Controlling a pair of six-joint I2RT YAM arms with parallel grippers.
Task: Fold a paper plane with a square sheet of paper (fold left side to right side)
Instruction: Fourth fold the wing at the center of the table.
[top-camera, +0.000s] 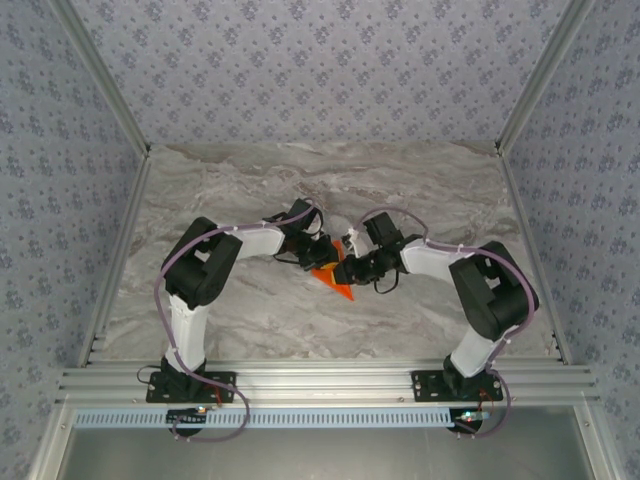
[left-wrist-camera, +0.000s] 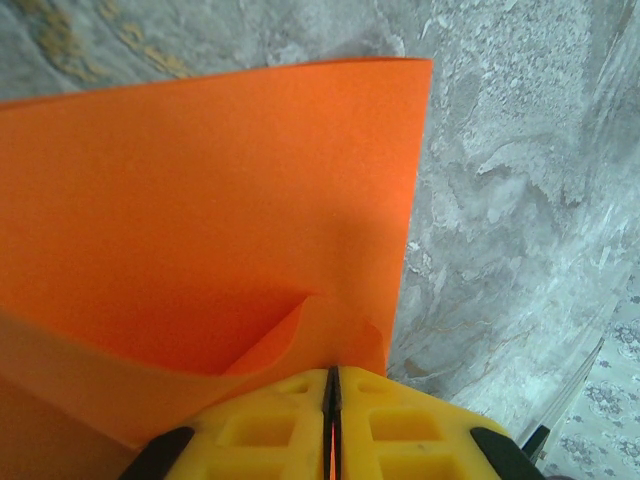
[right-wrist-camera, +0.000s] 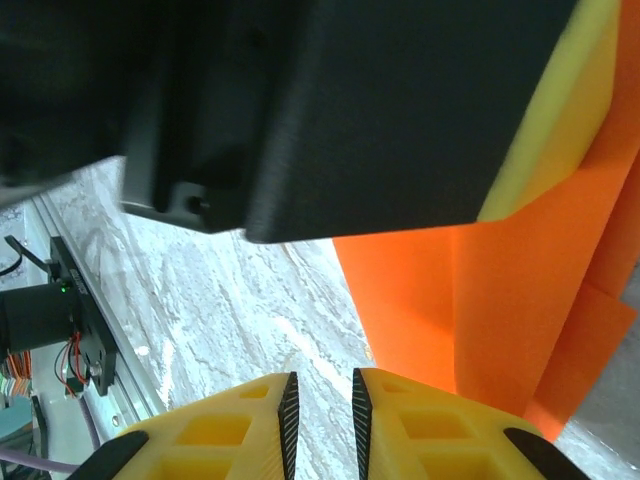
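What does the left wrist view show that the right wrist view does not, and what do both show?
Left wrist: the left jaws shut on an edge of the orange paper, a small flap curling beside them.
Right wrist: the right jaws slightly apart, gripping nothing; a straight crease in the paper; the left arm's black housing overhead.
Both: the orange paper and the marble table.

A grey marbled tabletop (top-camera: 250, 320) sits between floral-patterned walls (top-camera: 300, 60), edged by aluminium rails (top-camera: 330, 380).
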